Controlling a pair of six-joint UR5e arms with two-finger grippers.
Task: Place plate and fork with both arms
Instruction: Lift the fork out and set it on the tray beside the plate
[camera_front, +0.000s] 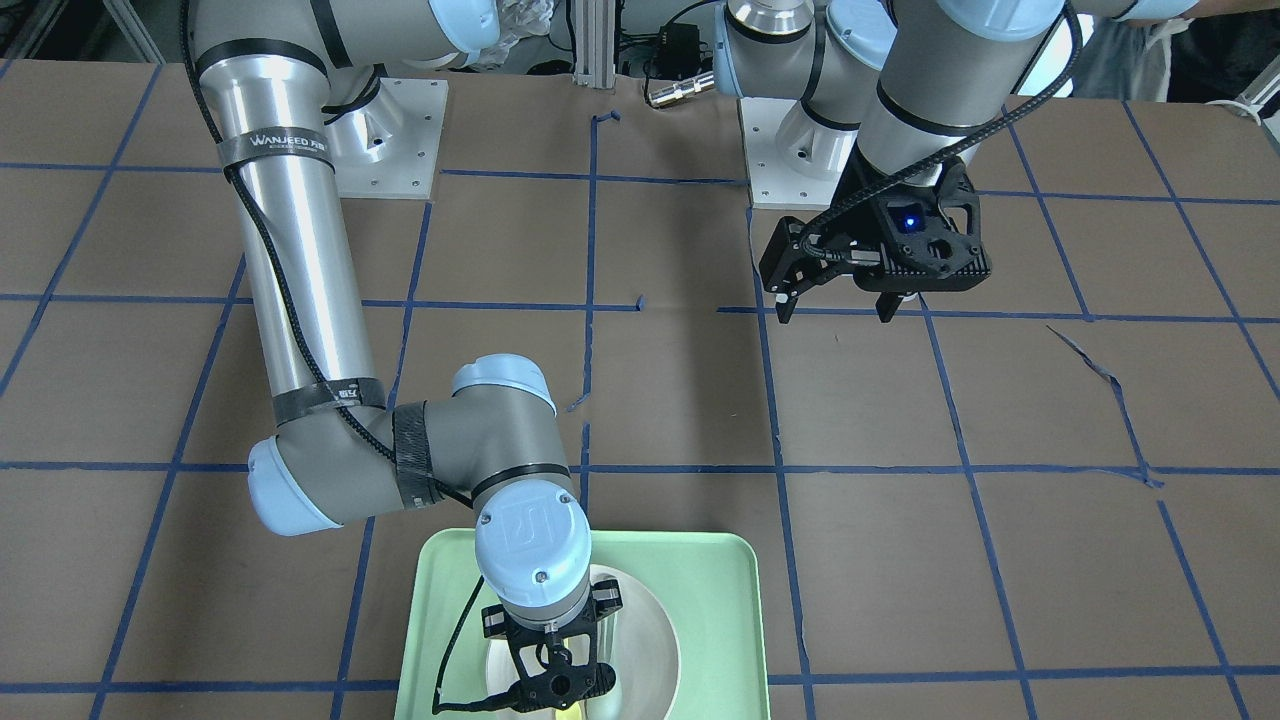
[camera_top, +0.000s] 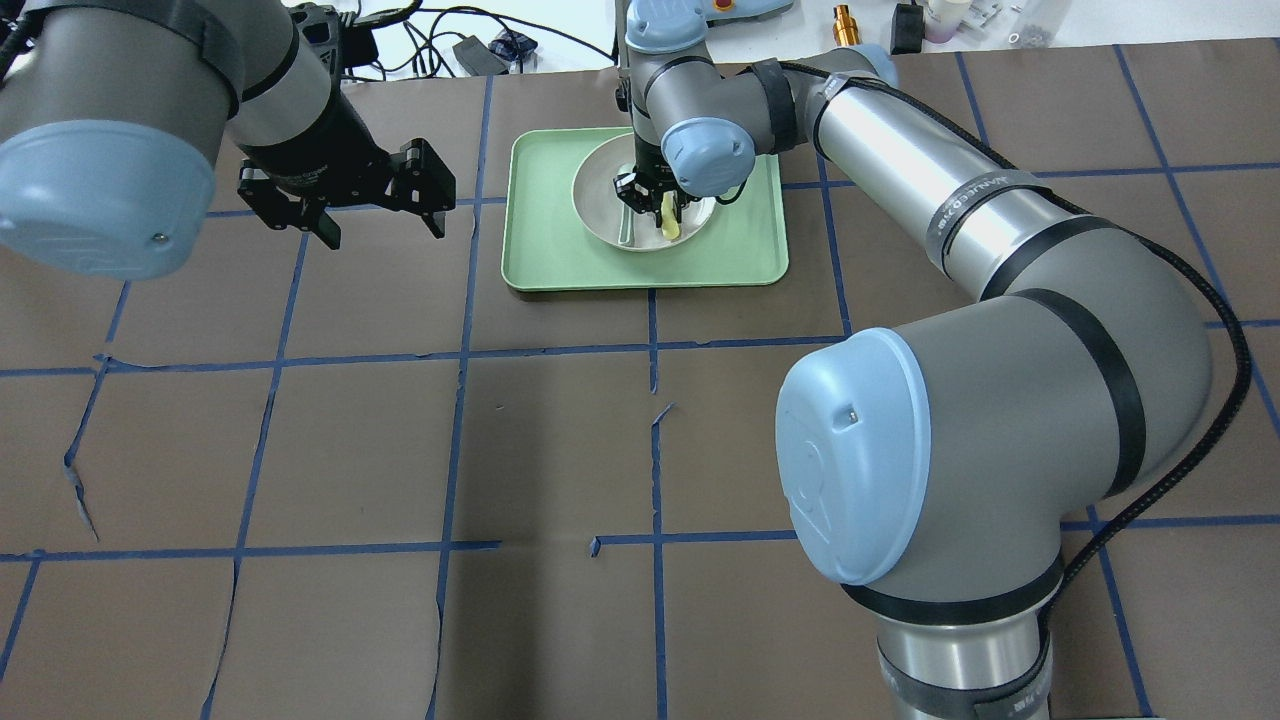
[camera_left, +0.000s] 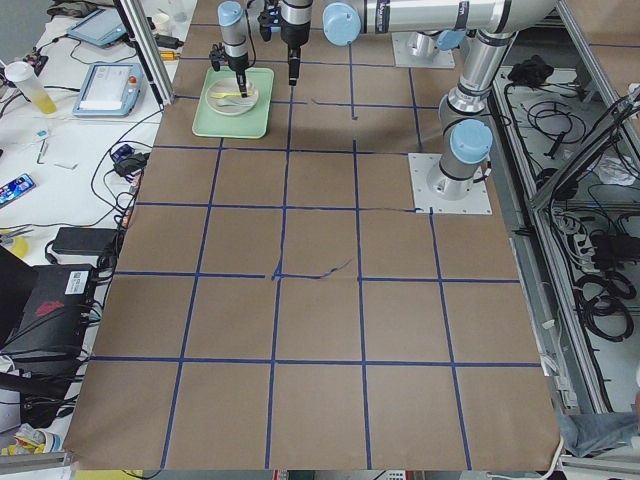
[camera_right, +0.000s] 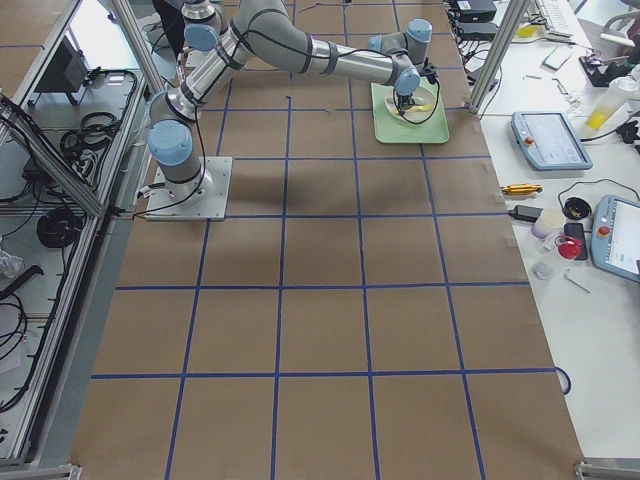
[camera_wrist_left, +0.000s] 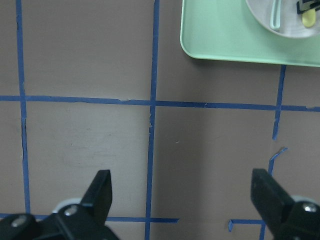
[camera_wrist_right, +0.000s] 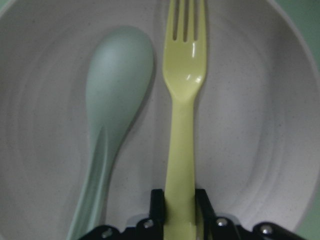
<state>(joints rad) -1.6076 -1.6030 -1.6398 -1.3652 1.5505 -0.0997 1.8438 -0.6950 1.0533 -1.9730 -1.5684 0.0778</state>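
The white plate (camera_top: 600, 208) sits in the light-green tray (camera_top: 540, 250) at the far middle of the table. In it lie the pale-yellow fork (camera_wrist_right: 185, 100) and a grey-green spoon (camera_wrist_right: 117, 75), side by side. My right gripper (camera_wrist_right: 180, 202) points down into the plate (camera_wrist_right: 250, 125) and is shut on the fork's handle; it also shows in the overhead view (camera_top: 650, 195). I cannot tell whether the fork is lifted. My left gripper (camera_top: 383, 232) is open and empty, above bare table to the left of the tray, as the left wrist view (camera_wrist_left: 182, 195) shows.
The table is brown paper with a blue tape grid. The tray's corner (camera_wrist_left: 225, 40) lies ahead and to the right of my left gripper. Cables and small items lie beyond the table's far edge (camera_top: 470, 50). The right arm's elbow (camera_top: 860, 460) looms over the near right.
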